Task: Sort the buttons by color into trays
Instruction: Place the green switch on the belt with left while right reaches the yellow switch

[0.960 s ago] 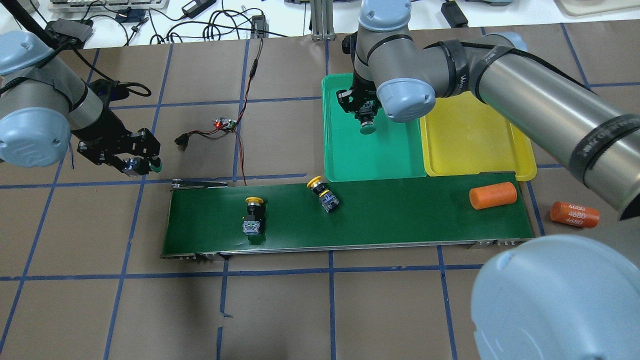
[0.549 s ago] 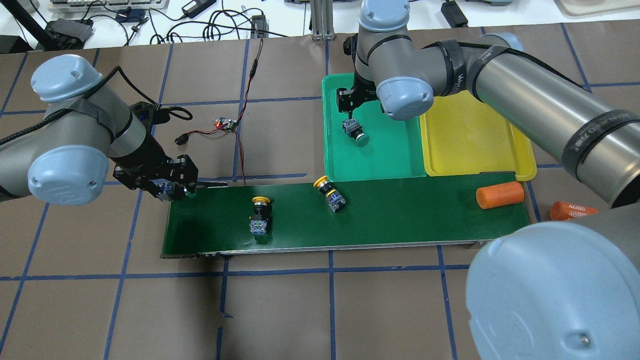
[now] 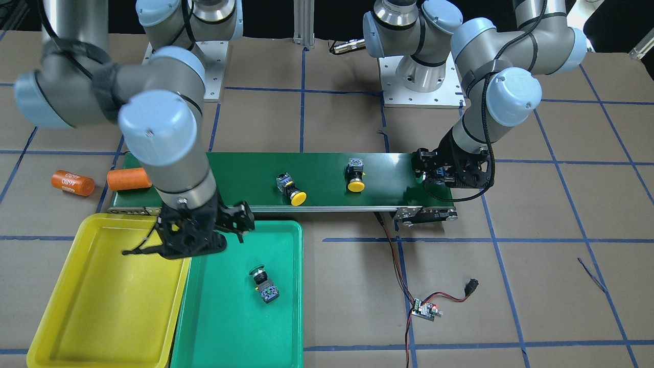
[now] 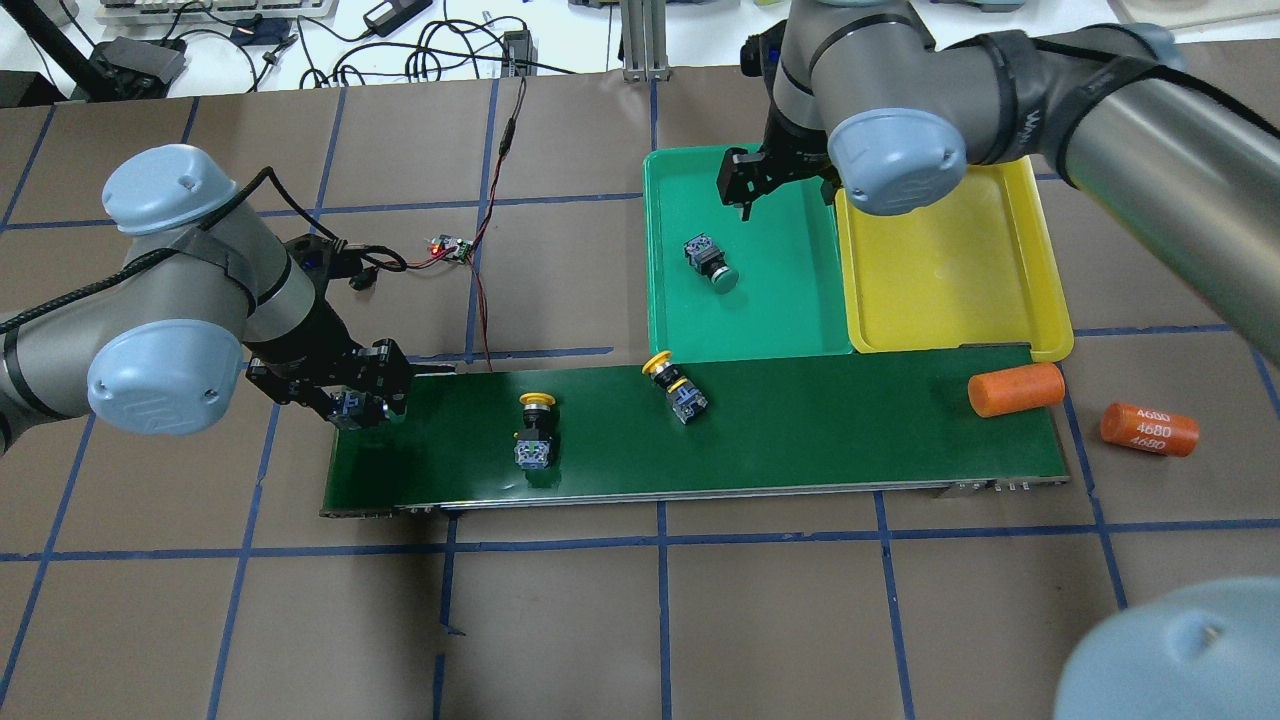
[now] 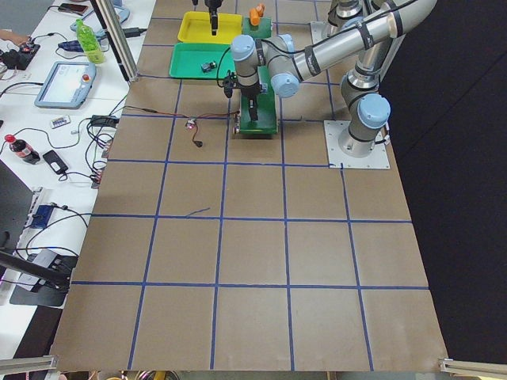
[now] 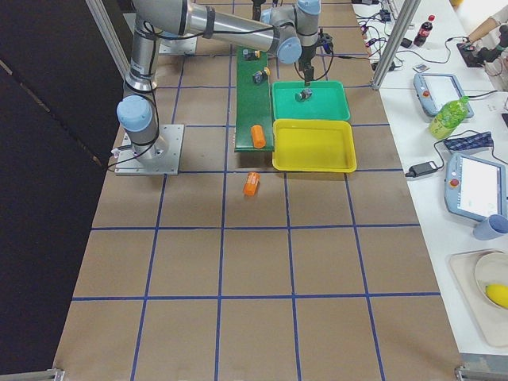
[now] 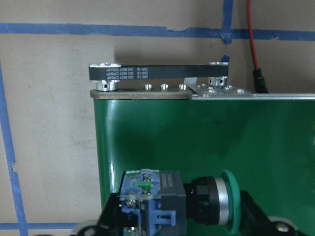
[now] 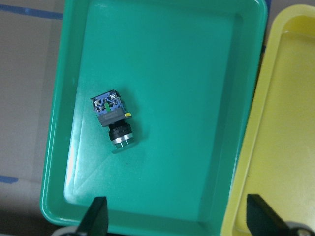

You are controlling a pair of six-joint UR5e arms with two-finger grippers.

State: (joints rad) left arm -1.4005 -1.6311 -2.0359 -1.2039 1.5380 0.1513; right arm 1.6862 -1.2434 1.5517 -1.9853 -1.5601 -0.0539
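My left gripper [image 4: 358,405] is shut on a green button [image 7: 172,206], held sideways just above the left end of the conveyor belt [image 4: 850,430]; it also shows in the front view [image 3: 442,176]. My right gripper [image 8: 179,219] is open and empty, above the back of the green tray [image 4: 780,320]. A second green button [image 4: 710,260] lies on its side in that tray, also in the right wrist view [image 8: 114,120]. Two yellow buttons [image 4: 535,430] [image 4: 675,385] lie on the belt. The yellow tray [image 4: 950,280] beside the green one holds nothing.
An orange cylinder [image 4: 1015,388] lies at the belt's right end and another marked 4680 [image 4: 1148,428] on the table beyond it. A small circuit board [image 4: 450,247] with red-black wires lies behind the belt's left end.
My left gripper carried the green button right, to the belt's left end. My right gripper let its green button go in the green tray and drew back. The things on the belt drifted right.
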